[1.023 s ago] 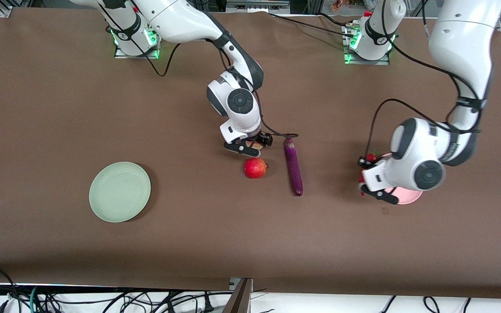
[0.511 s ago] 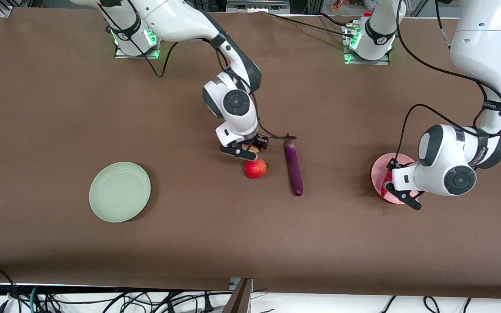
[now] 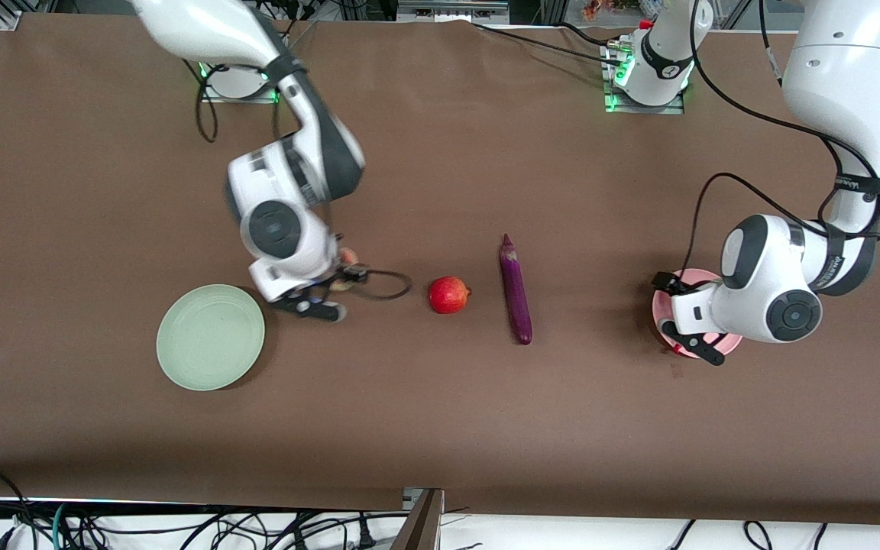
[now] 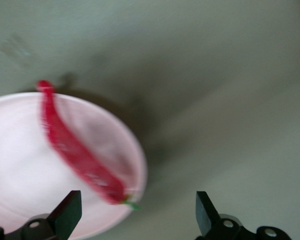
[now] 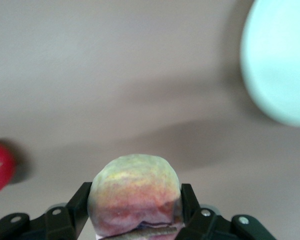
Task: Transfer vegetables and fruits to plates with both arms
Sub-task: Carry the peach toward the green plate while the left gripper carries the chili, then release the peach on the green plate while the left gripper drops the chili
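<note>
- The right arm reaches out from its base, wrist bent downward, its claw (image 3: 323, 294) clamped on the peach (image 5: 135, 192) above the table.
- The left arm bends down steeply, its claw (image 3: 686, 325) spread wide over the pink plate (image 4: 20, 170).

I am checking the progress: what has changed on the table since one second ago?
The right gripper closed on the peach and carried it toward the green plate. The left gripper opened, leaving the chili on the pink plate. Red fruit and eggplant stayed put.
</note>
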`<state>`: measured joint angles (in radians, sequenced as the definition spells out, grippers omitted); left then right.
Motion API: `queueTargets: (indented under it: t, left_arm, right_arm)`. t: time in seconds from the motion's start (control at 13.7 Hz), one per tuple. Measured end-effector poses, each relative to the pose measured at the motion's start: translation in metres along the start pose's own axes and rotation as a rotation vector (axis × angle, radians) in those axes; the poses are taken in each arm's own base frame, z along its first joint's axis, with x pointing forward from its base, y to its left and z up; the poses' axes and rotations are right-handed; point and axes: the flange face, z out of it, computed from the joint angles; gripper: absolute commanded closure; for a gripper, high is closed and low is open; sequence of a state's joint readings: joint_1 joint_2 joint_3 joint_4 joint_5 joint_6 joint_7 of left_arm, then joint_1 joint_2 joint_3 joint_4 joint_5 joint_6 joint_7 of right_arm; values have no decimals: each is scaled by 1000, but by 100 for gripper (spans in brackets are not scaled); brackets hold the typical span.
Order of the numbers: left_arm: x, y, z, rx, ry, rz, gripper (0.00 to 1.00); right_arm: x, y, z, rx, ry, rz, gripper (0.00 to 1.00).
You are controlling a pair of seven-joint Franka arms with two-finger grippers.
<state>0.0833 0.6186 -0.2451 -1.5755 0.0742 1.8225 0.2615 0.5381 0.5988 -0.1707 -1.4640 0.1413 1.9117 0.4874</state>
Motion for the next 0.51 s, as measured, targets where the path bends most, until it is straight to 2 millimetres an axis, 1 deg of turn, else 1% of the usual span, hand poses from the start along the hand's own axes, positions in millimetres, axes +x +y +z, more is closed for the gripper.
queueTargets:
  t: [0.07,0.22,0.37,0.44,0.51]
  left_arm:
    - [7,29,-7,-5,4,-76,0]
    - [20,100,-15,-10,10,-239,0]
    - [29,168,-10,2,11,-404,0]
    - [35,198,-4,7,33,-463,0]
    - [43,220,2,-2,73,-503,0]
  right_arm:
    - [19,33,-1,1,-3,-28,65]
    - [51,103,3,8,-24,-78,65]
    - [74,169,18,16,-55,-110,65]
    - [80,193,29,19,-72,-116,65]
    - [85,209,41,19,-89,-112,65]
